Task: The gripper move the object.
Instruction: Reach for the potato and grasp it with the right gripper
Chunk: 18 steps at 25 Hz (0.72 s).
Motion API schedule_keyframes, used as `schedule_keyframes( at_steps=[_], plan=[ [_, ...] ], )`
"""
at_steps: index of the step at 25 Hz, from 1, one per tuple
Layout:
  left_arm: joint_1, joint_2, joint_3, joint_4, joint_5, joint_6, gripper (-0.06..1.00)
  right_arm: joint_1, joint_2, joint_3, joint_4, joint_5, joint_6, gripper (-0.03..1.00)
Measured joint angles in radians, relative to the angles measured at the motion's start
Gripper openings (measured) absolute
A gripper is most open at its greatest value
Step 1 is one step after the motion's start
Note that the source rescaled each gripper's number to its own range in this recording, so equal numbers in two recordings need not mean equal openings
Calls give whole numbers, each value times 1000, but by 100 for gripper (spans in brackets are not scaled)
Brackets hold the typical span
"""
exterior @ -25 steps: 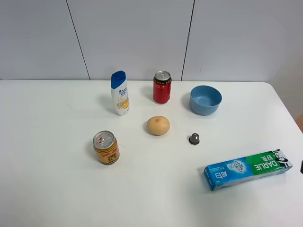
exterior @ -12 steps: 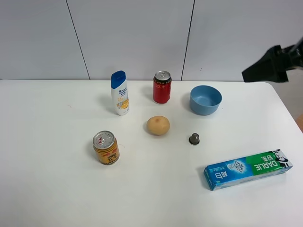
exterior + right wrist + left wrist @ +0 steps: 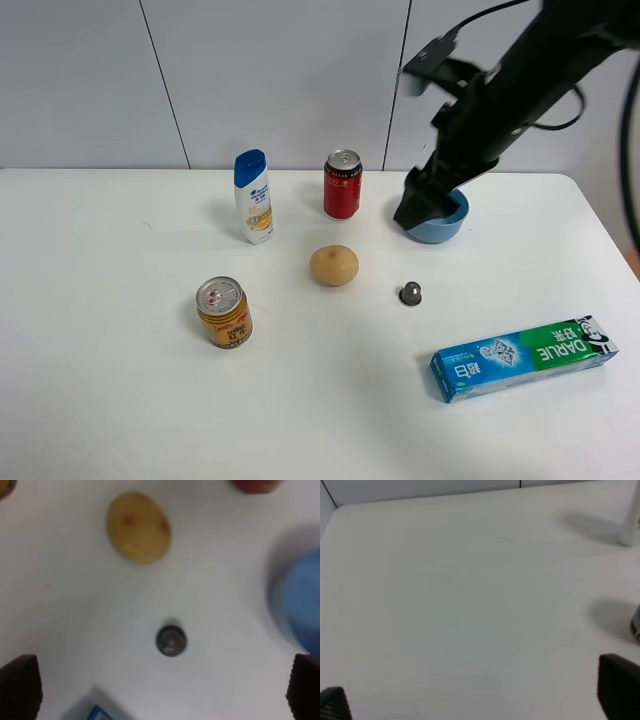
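- The left gripper (image 3: 475, 700) only shows in its own wrist camera. Its two dark fingertips (image 3: 619, 685) sit far apart, so it's wide open with nothing in it, just bare white table (image 3: 445, 605) underneath.
- Farthest left on the table is a yellow can (image 3: 224, 312), standing upright and nearer the front edge.
- Behind it and a bit to the right is a white shampoo bottle (image 3: 253, 197) with a blue cap, also upright.
- The potato (image 3: 334, 265) is roughly mid-table, lying on its own with nothing touching it. The red can (image 3: 342, 185) stands just behind it.
- Right of the potato and slightly forward is a little grey knob (image 3: 410, 293), clearly apart from it.
- The right gripper (image 3: 412, 212) comes down from the upper right on a black arm. Its tip hangs at the left rim of the blue bowl (image 3: 452, 226) and covers part of it. I can't tell whether it touches the rim.
- In the right wrist camera the fingertips (image 3: 20, 685) are at opposite corners, so it's spread open and empty. The knob sits below the gap between them, and the potato lies further off, nowhere near either finger.
- Far right at the front is a blue and green toothpaste box (image 3: 525, 358), lying flat at a slight angle.
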Motion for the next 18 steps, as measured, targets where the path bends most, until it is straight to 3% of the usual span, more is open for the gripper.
schedule_keyframes(
  at_steps=[7,13,18],
  plan=[
    [0,0,0,0,0,0,100,163,234,-1,-14,-213,6,100],
    [0,0,0,0,0,0,100,175,346,-1,-19,-366,-11,100],
    [0,0,0,0,0,0,100,175,405,-1,-25,-403,-64,100]
  ],
)
